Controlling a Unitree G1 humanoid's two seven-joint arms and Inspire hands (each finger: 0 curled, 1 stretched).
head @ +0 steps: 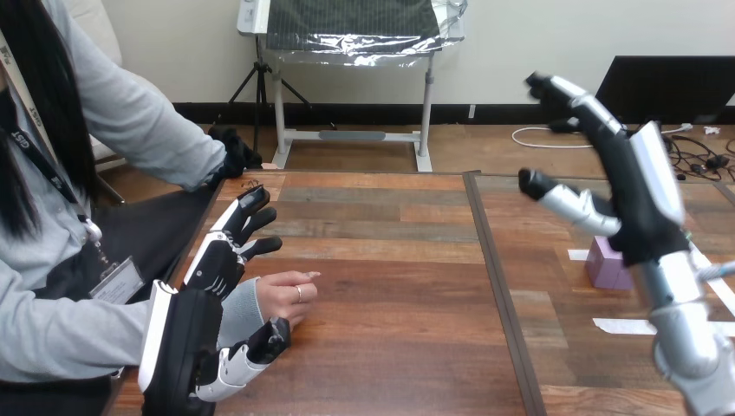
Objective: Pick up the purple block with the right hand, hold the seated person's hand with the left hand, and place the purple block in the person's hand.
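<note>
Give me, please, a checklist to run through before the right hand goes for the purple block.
1. Purple block standing on the table: ok.
2. Right hand empty and open: ok, raised with straight fingers.
3. Right hand lined up over the block: cannot tell from this view.
4. Left hand holding the person's hand: not ok, its fingers lie straight alongside, not curled round it.
5. Person's hand resting on the table beside the left hand: ok.
</note>
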